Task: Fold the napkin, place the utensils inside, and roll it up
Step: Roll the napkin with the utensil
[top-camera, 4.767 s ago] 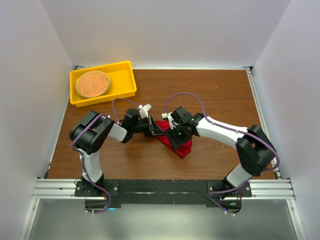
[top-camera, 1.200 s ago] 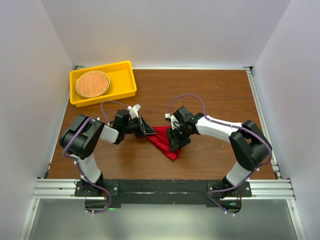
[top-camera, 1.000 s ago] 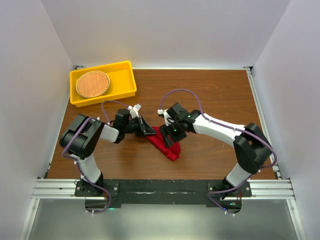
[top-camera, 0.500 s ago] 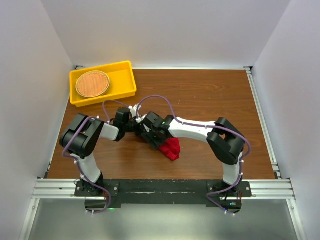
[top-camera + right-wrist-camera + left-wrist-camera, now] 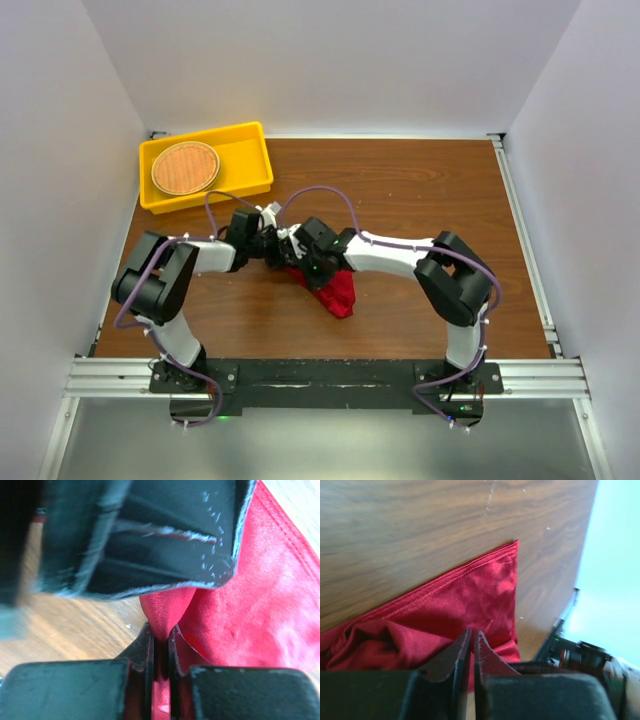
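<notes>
Early days: napkin (image 5: 340, 292) lay bunched (no fork in sight), right gripper (image 5: 161, 630) pinched its 10 o'clock edge, left gripper (image 5: 472, 632) nearly closed beside it. Folding, loading and rolling all remained.

a yellow tray (image 5: 248, 158) sits at the far left corner of the brown wooden worktop (image 5: 430, 190). a round woven orange-brown mat (image 5: 185, 168) lies in its left half. white walls (image 5: 330, 60) enclose three sides.

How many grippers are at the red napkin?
2. The left gripper sits over the napkin; the right gripper pinches a fold of it, right beside the left one. None seem hidden.
</notes>
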`<state>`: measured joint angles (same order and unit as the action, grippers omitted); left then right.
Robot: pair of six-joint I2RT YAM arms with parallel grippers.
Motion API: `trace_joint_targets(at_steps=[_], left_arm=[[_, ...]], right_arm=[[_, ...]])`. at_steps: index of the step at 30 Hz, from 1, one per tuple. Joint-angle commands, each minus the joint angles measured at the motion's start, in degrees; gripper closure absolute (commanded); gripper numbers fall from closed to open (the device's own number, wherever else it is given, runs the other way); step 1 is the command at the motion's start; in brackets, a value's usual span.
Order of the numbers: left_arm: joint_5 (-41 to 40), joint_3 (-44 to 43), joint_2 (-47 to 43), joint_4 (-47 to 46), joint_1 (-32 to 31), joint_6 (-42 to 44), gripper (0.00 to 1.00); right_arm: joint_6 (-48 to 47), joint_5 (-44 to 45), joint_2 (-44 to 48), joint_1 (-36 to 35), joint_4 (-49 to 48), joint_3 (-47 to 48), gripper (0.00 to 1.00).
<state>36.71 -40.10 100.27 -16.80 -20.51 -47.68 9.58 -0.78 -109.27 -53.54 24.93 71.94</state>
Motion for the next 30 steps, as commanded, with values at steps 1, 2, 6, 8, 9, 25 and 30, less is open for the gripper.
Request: trace_joint_targets(at_steps=[1, 2, 6, 8, 9, 25, 30], left_arm=[[-10.24, -1.83, -6.91, 13.63, 3.37, 6.9, 0.75], [-10.78, -1.91, -9.63, 14.94, 3.72, 6.81, 0.72], [-12.36, -1.39, -15.44, 15.57, 4.78, 5.85, 0.66], [-11.58, -0.25, -17.38, 13.03, 4.78, 5.32, 0.65], [-10.88, 0.19, -17.56, 11.71, 4.78, 4.45, 0.65], [-0.76, 11.0, -0.8, -35.3, -0.32, -11.82, 0.84], [-2.95, 10.57, 4.05, -33.14, -0.32, -8.84, 0.89]], right_arm=[[-2.72, -21.06, -3.04, 7.46, -1.9, -1.9, 1.0], [-2.64, -27.63, -3.75, 8.44, -2.25, -1.89, 1.0], [-1.06, -42.17, -8.39, 13.1, -5.5, -2.95, 1.0], [0.17, -46.58, -10.25, 15.39, -5.5, -2.6, 1.0], [0.87, -49.82, -11.04, 15.92, -5.42, -2.42, 1.0], [2.02, -51.87, -19.75, 23.04, 4.16, 2.32, 1.0], [0.62, -47.57, -17.3, 23.04, 6.53, 2.76, 0.81]])
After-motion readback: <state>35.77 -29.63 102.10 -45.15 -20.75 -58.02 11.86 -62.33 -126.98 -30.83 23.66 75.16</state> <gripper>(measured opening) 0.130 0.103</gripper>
